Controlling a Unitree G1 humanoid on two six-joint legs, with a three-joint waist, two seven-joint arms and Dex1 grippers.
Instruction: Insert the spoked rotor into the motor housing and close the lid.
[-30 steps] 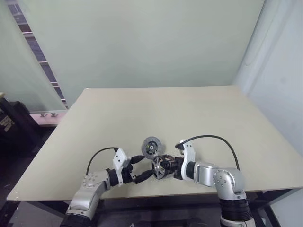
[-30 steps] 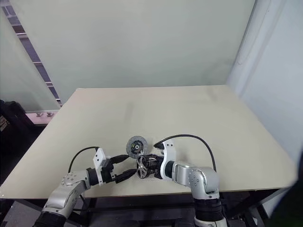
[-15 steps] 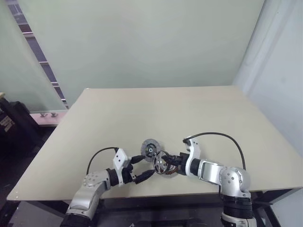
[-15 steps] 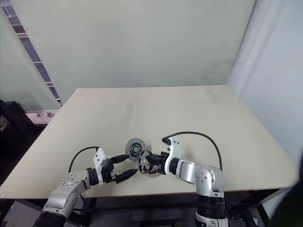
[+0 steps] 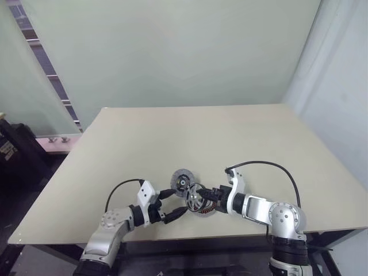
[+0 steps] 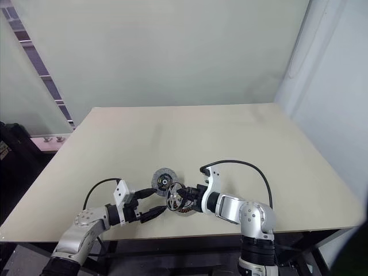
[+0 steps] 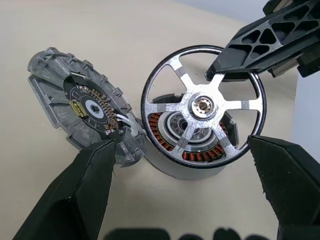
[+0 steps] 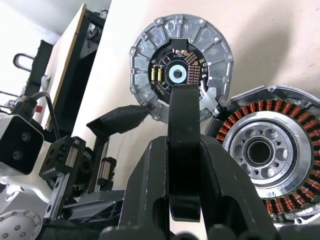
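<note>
Near the front edge of the table [image 5: 259,144], my right gripper [image 7: 220,67] pinches the rim of the spoked rotor [image 7: 202,106], holding it tilted just over the motor housing [image 8: 265,152] with its copper windings. My left gripper [image 5: 175,204] stands wide open beside them, one fingertip by the lid [image 7: 82,107], which leans at the housing's side

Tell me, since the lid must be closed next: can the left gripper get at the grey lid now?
Probably yes: the left gripper is open, the lid stands right by one finger, nothing between. The right gripper holds the spoked rotor beside it, over the motor housing.
</note>
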